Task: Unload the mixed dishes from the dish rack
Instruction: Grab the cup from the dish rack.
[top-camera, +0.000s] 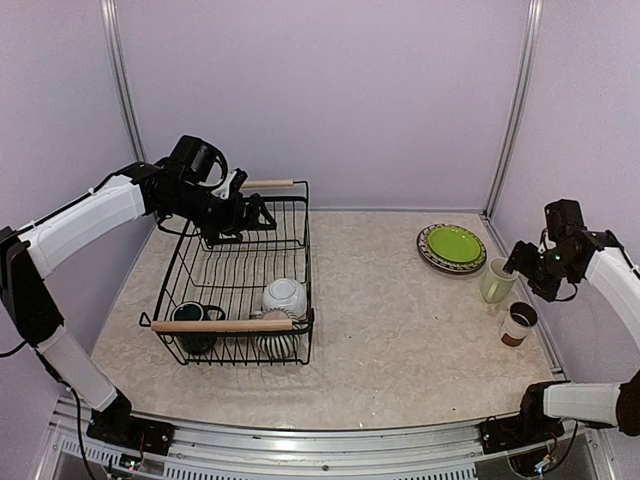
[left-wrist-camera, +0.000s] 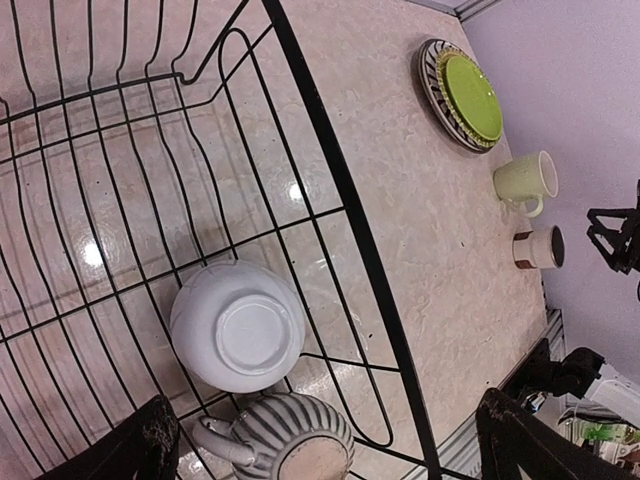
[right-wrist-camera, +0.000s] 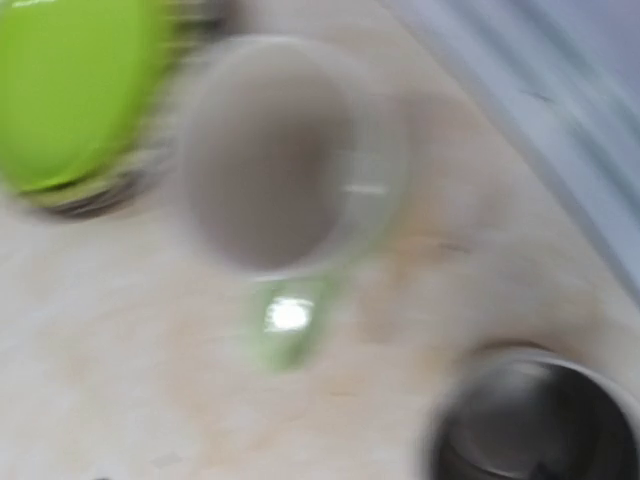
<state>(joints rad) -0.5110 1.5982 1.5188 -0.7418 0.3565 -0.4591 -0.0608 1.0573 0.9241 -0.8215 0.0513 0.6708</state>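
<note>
The dish rack (top-camera: 240, 275) stands on the left half of the bench (top-camera: 385, 335), a wooden handle at its near end and another at its far end. Three dishes lie at its near end. The white bowl (left-wrist-camera: 240, 325) sits upside down, foot ring up. Just beside it is the striped mug (left-wrist-camera: 290, 440), which the left wrist view cuts off at the lower edge and which, from above, is half masked by wires and the near handle. The dark teal mug (top-camera: 190, 318) sits in the near left corner, its upper part crossed by that handle.

The other dishes are out on the right side of the bench. The lime-green plate (top-camera: 453, 246) lies on the black-and-white striped plate (left-wrist-camera: 433, 80), of which only the rim shows. Near them stand the pale green mug (top-camera: 496, 281), upright, and the small white cup (top-camera: 518, 323), closer to the arms.

The left fingers (left-wrist-camera: 150, 445) are spread wide above the rack, grasping nothing. The right fingers (top-camera: 525, 262) hang just beside the pale green mug. The right wrist view is smeared by blur and shows none of them, but they are spread.
</note>
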